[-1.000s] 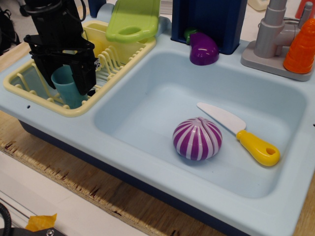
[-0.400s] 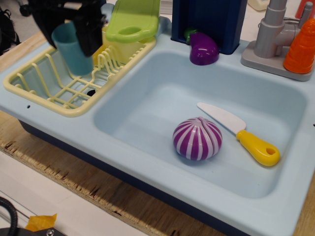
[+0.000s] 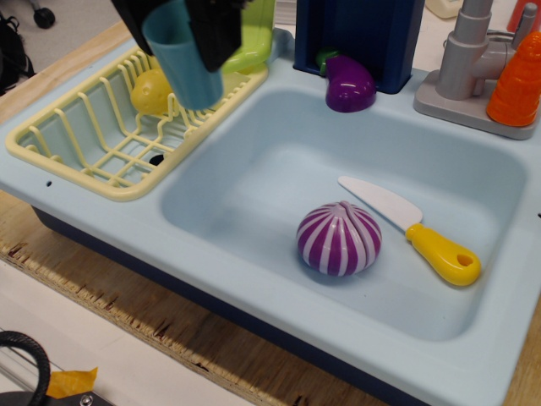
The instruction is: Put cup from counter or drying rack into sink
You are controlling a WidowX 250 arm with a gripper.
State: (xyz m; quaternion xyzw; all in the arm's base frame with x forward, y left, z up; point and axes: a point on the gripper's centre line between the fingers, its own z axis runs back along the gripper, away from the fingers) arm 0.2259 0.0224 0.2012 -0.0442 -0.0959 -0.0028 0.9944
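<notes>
The teal-blue cup [image 3: 182,61] hangs upright in the air, held by my black gripper [image 3: 190,30], which is shut on it from above. It is over the right end of the pale yellow drying rack [image 3: 93,135], near the rack's edge next to the sink. The light blue sink [image 3: 254,186] lies to the right and below. Much of the gripper is cut off by the top edge of the frame.
A yellow lemon toy [image 3: 150,91] lies in the rack. A lime green cutting board [image 3: 254,38] leans at the rack's far end. In the sink lie a striped purple onion [image 3: 339,238] and a yellow-handled knife [image 3: 414,230]. An eggplant [image 3: 350,85], grey faucet [image 3: 469,63] and orange carrot [image 3: 517,80] stand behind.
The gripper has lifted the cup out of the rack and carried it up and to the right, toward the sink. The lemon toy behind it has come into view.
</notes>
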